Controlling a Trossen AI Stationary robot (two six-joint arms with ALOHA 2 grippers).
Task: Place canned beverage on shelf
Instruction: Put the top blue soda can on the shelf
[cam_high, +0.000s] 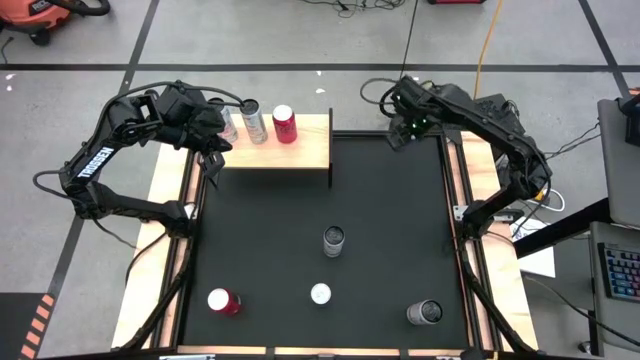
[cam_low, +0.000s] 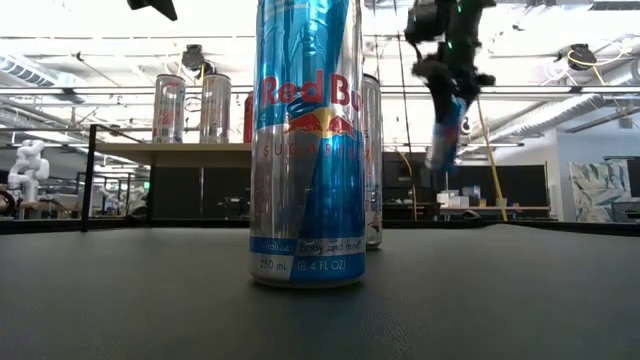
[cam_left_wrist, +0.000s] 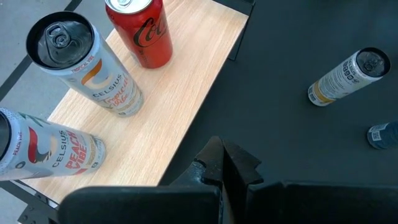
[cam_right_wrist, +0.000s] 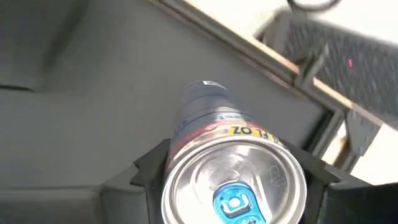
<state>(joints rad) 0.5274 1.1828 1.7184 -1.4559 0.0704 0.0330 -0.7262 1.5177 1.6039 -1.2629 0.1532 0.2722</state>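
On shelf (cam_high: 300, 155), three cans (cam_high: 256, 121) beside left gripper (cam_high: 212, 150).

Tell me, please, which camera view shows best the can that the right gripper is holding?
The right wrist view: the can fills it, lid and tab plain, between the right gripper fingers. The low view shows it small, tilted, in the air. The high view hides it under the arm; the left wrist view misses it.
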